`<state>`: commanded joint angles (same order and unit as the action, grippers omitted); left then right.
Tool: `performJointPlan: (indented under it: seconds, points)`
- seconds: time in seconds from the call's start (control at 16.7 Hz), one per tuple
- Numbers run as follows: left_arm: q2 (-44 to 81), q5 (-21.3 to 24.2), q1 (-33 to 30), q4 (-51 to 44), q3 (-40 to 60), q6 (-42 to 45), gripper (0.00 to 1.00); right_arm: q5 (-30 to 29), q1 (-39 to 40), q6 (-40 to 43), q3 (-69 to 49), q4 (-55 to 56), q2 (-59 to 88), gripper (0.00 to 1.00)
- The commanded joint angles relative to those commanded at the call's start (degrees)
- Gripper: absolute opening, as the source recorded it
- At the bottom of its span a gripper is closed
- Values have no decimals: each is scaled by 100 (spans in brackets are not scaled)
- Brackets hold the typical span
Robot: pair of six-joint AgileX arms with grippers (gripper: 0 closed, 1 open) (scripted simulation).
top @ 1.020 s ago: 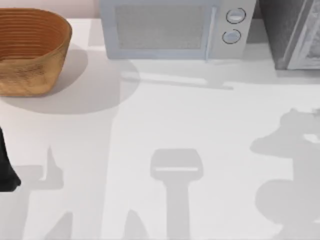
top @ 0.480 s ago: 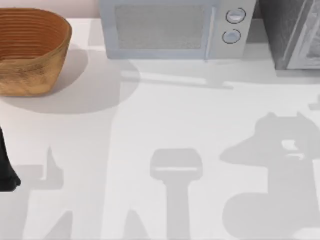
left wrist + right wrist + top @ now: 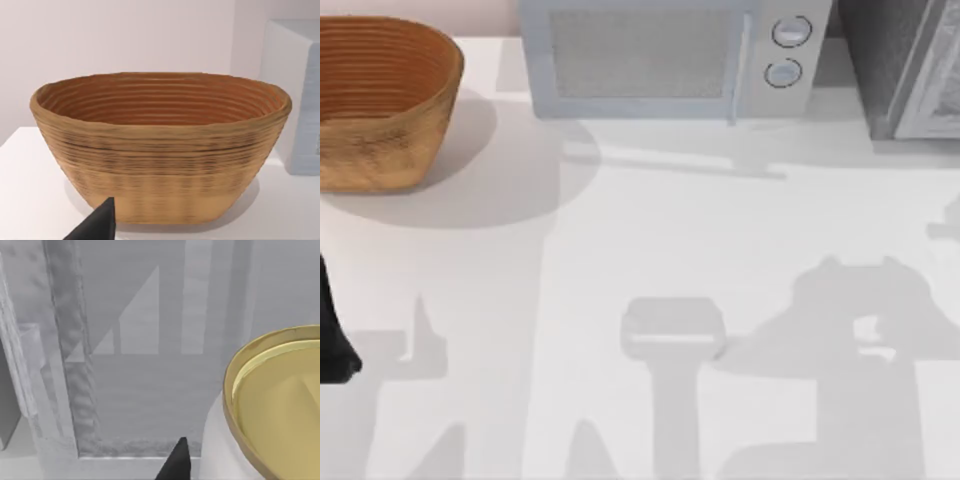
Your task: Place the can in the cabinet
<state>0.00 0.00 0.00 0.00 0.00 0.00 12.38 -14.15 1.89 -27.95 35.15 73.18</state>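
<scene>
Shadows of the arms stretch across the white table (image 3: 650,250) in the top view, the largest one spreading over its right half. At the back of the table stands a pale microwave (image 3: 670,55) with two round knobs on its right end, and to the right of it, in the back right corner, is the grey cabinet (image 3: 910,65). A woven brown basket (image 3: 380,100) sits at the back left corner.

My left arm (image 3: 332,335) shows as a dark shape at the left edge of the table, parked well in front of the basket. Its wrist view looks straight at the basket (image 3: 160,150), with the microwave's white side (image 3: 295,95) just beside it and a single black fingertip (image 3: 97,225) at the lower edge; whether that gripper is wide or narrow, I cannot tell.

From the right wrist view, the can (image 3: 270,410) appears close up: a white body with a gold rim and a gold top, right beside a black fingertip (image 3: 175,462) of the right gripper. Behind it stands a grey cabinet panel (image 3: 150,350) with a rough-textured frame, close to the can. Only that one fingertip is visible, so I cannot tell whether the fingers are clamped on the can or how wide they stand
</scene>
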Motion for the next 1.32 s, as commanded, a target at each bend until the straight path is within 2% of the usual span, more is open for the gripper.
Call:
performJointPlan:
  seconds: [0.6, 0.78, 1.02, 1.32]
  points:
    - [0, 0, 0, 0, 0, 0, 100, -819, 954, -108, 1885, -2366, -5304, 0]
    - [0, 0, 0, 0, 0, 0, 100, -1046, 1208, -150, 2385, -2997, -6512, 0]
    - [0, 0, 0, 0, 0, 0, 100, -1228, 1405, -187, 2774, -3489, -7281, 0]
    - [0, 0, 0, 0, 0, 0, 100, -1226, 1397, -198, 2783, -3505, -7294, 0]
